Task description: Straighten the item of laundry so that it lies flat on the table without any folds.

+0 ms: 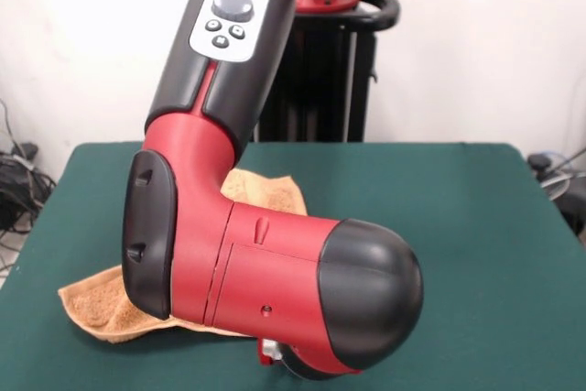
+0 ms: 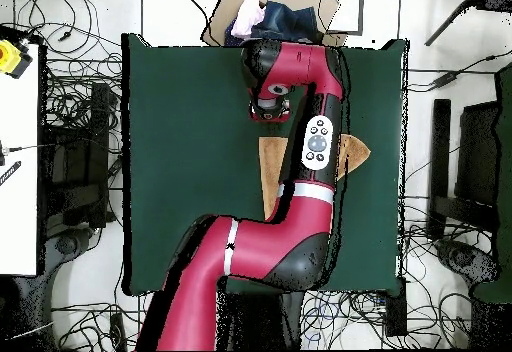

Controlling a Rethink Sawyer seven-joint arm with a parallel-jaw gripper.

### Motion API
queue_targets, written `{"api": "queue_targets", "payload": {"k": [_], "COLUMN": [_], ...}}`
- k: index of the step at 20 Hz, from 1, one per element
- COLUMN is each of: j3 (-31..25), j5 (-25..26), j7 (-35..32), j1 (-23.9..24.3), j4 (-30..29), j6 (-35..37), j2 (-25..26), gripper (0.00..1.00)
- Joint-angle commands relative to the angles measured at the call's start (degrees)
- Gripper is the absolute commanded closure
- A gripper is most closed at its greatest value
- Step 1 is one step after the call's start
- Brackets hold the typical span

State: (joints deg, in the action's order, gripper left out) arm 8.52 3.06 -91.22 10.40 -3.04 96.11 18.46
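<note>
The arm [image 1: 275,263] is stretching low across the bench [image 1: 458,226] and covering most of the towel [image 1: 101,304], which is lying mid-bench beneath it with one end poking out each side and a rumpled hump showing behind the elbow. The claw [image 2: 271,101] is sitting past the towel toward the bench's far edge, and I cannot tell whether it is released or clenched. The risk I am seeing: the low arm could be snagging the terry and bunching it further, or dragging it off-line.

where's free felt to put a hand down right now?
Overhead: bare table between its left edge and the arm; a narrower strip between the towel and the right edge. Crowded in the middle, where the arm covers most of the towel. Gripper state unclear.
</note>
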Motion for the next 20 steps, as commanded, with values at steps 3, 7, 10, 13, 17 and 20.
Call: {"api": "queue_targets", "payload": {"k": [3,7,10,13,17,20], "j3": [-3.9,-3.8,-3.7,-3.6,-3.6,-3.7], "j5": [1.2,1.1,1.0,1.0,0.8,-0.1], "j7": [-16.9,-16.4,-16.1,-16.3,-17.7,-20.8], "j1": [0.2,0.1,0.0,0.0,-0.4,-1.0], "j4": [-10.9,-11.6,-11.4,-11.2,-8.7,-5.7], "j6": [-19.7,-19.6,-18.8,-18.5,-17.0,-14.0], "j2": [-0.9,-1.3,-1.3,-1.2,-0.1,0.9], "gripper": [1.0,1.0,1.0,1.0,1.0,1.0]}}
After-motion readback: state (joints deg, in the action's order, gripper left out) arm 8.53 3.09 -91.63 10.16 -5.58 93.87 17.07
